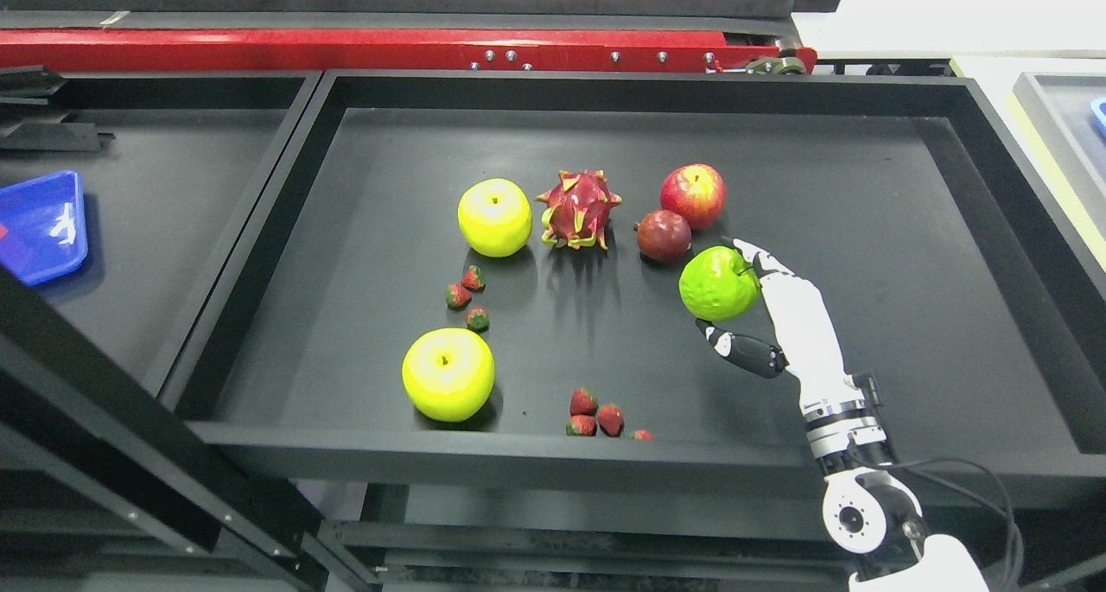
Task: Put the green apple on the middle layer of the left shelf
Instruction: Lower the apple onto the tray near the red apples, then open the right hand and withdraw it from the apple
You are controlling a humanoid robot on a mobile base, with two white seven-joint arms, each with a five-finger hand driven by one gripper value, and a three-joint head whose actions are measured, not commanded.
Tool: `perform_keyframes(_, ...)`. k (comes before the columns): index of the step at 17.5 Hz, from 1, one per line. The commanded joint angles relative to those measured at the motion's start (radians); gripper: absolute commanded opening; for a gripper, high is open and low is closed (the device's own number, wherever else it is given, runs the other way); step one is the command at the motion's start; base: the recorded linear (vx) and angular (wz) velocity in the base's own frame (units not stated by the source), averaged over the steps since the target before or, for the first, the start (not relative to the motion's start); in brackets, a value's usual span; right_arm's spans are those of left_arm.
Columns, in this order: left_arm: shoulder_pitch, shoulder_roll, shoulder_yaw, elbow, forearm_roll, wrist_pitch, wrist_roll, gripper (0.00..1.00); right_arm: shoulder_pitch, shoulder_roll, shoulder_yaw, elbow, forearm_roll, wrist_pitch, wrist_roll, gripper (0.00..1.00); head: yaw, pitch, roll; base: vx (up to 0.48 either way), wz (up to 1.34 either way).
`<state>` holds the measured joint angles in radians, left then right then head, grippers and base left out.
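**Now: right hand pinching green apple over tray**

Right hand [782, 315] coming in from lower right, white fingers [760, 264] over the top right of the green apple [719, 283], dark thumb [743, 350] just under it. Pinching the apple between fingers and thumb. Cannot tell whether apple is touching the tray floor or lifted off it. Left arm out of view.

Green apple sitting in right-centre part of big black tray [864, 454], just below and right of a dark red round fruit [664, 235], near but apart from it. Red apple [693, 195] just behind that dark fruit, touching or nearly so. Dragon fruit [577, 210] left of those, mid tray. Yellow apple [494, 217] just left of dragon fruit, close beside it. Second yellow apple [448, 374] near front left of tray, well apart from the first.

Three strawberries [467, 296] clustered between the two yellow apples. More strawberries [596, 419] bunched by front rim, one [640, 435] partly hidden behind the rim.

Blue tray [43, 225] at far left on a neighbouring black surface, cut off by frame edge. Red bar [346, 56] running across behind the tray.
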<state>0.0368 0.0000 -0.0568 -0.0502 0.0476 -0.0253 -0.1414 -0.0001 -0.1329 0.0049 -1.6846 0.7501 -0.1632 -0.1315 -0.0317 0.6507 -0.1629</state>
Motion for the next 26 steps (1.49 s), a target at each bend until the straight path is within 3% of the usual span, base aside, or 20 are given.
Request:
perform_keyframes(1,0.000,0.017,0.000,0.001,0.000,0.001,0.000,1.00,-0.020,0.018,0.075,0.000,0.000,0.007,0.009,0.00,0.0000,0.000,0.000,0.202,-0.06)
perform_keyframes(5,0.000,0.017,0.000,0.000,0.000,0.001,0.000,1.00,-0.032,0.059,0.157,0.000,0.002,0.008,0.027,0.00,0.0000,0.000,0.000,0.145,-0.10)
perform_keyframes(9,0.000,0.017,0.000,0.000,0.000,0.001,0.000,1.00,-0.046,0.087,0.294,0.019,0.009,0.008,0.160,0.00,0.0000,0.000,0.000,0.121,-0.08)
perform_keyframes(12,0.000,0.017,0.000,0.000,0.000,0.001,0.000,1.00,-0.110,0.115,0.306,0.077,0.011,0.010,0.210,0.03,0.0000,0.000,0.000,0.079,-0.07)
perform_keyframes(13,0.000,0.017,0.000,0.000,0.000,0.001,0.000,1.00,-0.127,0.115,0.297,0.089,0.002,0.014,0.234,0.09,0.0000,0.000,0.000,0.048,-0.03)
perform_keyframes(14,0.000,0.017,0.000,0.000,0.000,0.001,0.000,1.00,-0.127,0.115,0.291,0.092,-0.003,0.024,0.252,0.23,0.0000,0.000,0.000,0.048,-0.03)
perform_keyframes(16,0.000,0.017,0.000,0.000,0.000,0.001,0.000,1.00,-0.121,0.115,0.255,0.092,-0.044,0.097,0.260,1.00,0.0000,0.000,0.000,0.027,0.00)
perform_keyframes(21,0.000,0.017,0.000,0.000,0.000,0.001,0.000,1.00,-0.098,0.115,0.156,0.088,-0.253,0.099,0.257,1.00,0.0000,0.000,0.000,0.000,0.00)
perform_keyframes(26,0.000,0.017,0.000,0.001,0.000,0.001,0.000,1.00,-0.046,0.115,-0.005,0.083,-0.738,0.047,0.231,1.00,0.0000,0.000,0.000,0.000,0.00)
